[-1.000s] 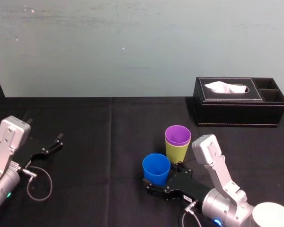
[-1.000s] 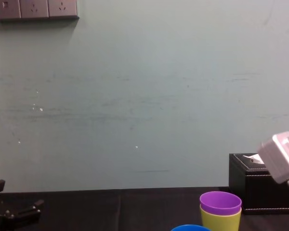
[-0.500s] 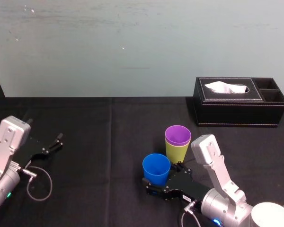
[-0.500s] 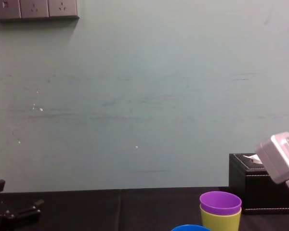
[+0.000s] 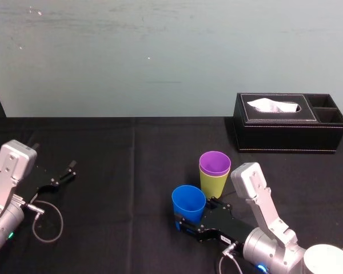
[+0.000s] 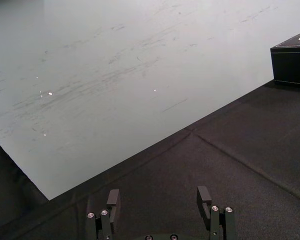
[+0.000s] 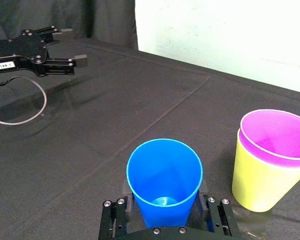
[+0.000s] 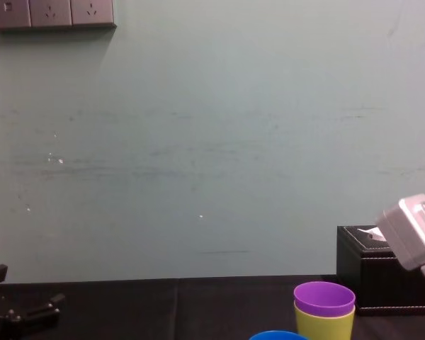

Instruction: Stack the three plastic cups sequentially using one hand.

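A smooth, tapered blue cup (image 5: 188,204) stands upright, mouth upward, clasped around its middle by the right gripper (image 5: 189,223), beside the purple cup (image 5: 214,162) nested in the yellow-green cup (image 5: 212,184); the left gripper (image 6: 158,207) is parked far left, jaws apart

1. You have bare black table (image 5: 120,165) across the centre and left-centre of the head view, open back to the wall.
2. Right of centre, the purple cup (image 5: 215,162), nested in the yellow-green cup (image 5: 213,184), stands just beside the blue cup (image 5: 188,204), with only a narrow gap between them.
3. The right gripper (image 5: 190,218) clasps the blue cup, and its arm takes up the lower right.
4. The tissue box (image 5: 288,130) blocks the upper right.
5. The left gripper (image 5: 70,171) and its cable (image 5: 46,220) occupy the left edge.
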You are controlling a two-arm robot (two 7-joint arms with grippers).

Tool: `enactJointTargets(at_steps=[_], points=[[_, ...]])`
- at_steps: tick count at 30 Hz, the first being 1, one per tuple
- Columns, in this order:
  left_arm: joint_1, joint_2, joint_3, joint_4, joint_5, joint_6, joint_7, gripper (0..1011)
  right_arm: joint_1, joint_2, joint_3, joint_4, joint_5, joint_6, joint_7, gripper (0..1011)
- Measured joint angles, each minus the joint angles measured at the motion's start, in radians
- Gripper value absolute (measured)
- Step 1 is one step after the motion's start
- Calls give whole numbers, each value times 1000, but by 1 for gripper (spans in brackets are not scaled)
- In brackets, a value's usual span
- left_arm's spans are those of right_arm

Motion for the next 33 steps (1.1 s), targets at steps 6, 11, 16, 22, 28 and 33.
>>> enactJointTargets(at_steps=[6,11,16,22,28,33], points=[[0,0,0,0,0,0,0,1000,-1,0,0,-1,0,1,0,716],[0,0,0,0,0,0,0,1000,-4,7,5,-29,1,15,2,716],[0,0,0,0,0,0,0,1000,-4,19,17,-76,6,57,0,716],[0,0,0,0,0,0,0,1000,9,35,37,-137,35,117,5,716],[0,0,0,0,0,0,0,1000,39,54,50,-184,59,154,11,716],[0,0,0,0,0,0,0,1000,66,63,65,-195,83,176,10,716]])
